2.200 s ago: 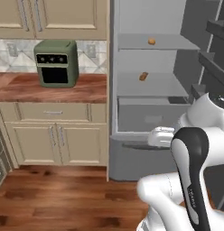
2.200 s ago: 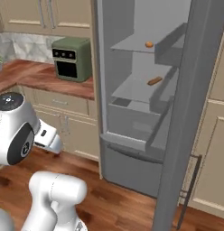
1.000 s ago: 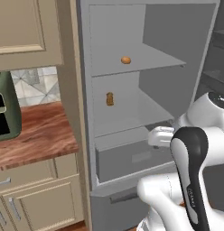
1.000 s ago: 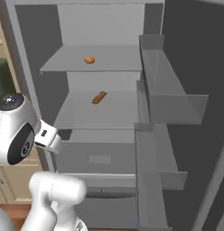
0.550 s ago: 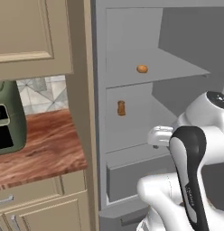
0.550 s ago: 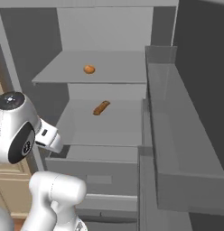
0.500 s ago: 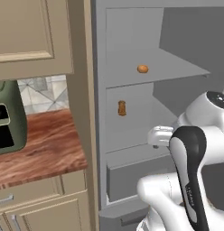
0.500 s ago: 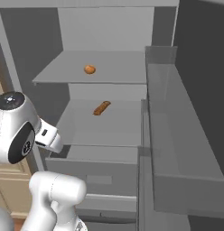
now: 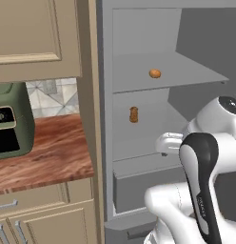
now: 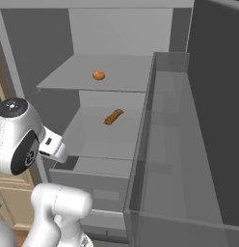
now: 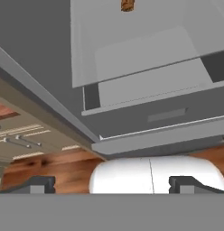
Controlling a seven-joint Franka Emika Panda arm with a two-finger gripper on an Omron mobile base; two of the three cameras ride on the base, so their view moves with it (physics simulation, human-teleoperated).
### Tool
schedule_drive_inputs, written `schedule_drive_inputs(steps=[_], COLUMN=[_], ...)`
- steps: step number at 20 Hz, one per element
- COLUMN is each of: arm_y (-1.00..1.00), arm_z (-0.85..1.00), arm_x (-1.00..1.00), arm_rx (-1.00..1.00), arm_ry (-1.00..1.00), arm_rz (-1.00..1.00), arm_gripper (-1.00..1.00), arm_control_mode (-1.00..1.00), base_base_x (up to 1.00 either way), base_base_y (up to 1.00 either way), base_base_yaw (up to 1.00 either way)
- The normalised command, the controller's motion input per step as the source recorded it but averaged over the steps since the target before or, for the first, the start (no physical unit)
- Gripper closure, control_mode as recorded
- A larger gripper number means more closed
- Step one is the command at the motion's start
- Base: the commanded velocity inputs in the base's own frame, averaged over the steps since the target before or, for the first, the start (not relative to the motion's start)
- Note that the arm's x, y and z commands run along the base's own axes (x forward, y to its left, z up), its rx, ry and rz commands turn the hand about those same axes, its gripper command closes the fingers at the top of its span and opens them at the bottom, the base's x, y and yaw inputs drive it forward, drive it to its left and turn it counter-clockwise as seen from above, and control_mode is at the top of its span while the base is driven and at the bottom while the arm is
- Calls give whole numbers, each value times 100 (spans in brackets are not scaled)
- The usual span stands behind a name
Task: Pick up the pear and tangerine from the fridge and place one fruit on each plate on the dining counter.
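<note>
The fridge point(image 9: 139, 47) stands open in front of me, with grey shelves inside. The tangerine point(image 9: 154, 73) point(image 10: 98, 75) lies on the upper shelf. The brown pear lies on the shelf below. Under that, the wide grey drawer point(image 9: 139, 183) point(image 10: 87, 181) point(image 11: 150, 85) is pulled out a little. My gripper point(image 11: 113, 184) is open and holds nothing; it points low at the fridge's bottom front, from above the lower shelf's level. The plates and the dining counter are out of view.
The fridge door point(image 10: 184, 144) with its clear bins stands open on the right. Left of the fridge are beige cupboards point(image 9: 34, 38), a wood worktop point(image 9: 44, 159) and a green toaster oven point(image 9: 8, 126). Wood floor point(image 11: 55, 167) lies below.
The whole picture has shifted as the base drove toward the fridge, which now looks larger and closer. The arm keeps its pose and the gripper stays open.
</note>
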Motion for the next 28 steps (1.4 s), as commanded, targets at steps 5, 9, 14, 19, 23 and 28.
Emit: schedule_drive_inputs(steps=[5,9,14,19,23,28], arm_y=[-28,-32,-15,-13,-19,-11], arm_z=[40,59,63,34,18,15], arm_x=[66,74,78,80,81,53], arm_rx=[0,0,0,0,0,-2], arm_ry=[-1,-4,-1,0,0,-5], arm_rz=[1,4,0,0,0,0], arm_gripper=[-100,-100,-100,-100,-100,-100], arm_control_mode=[-100,-100,-100,-100,-100,-100], base_base_x=[0,0,0,0,0,0], base_base_y=[0,0,0,0,0,0], base_base_yaw=[0,0,0,0,0,0])
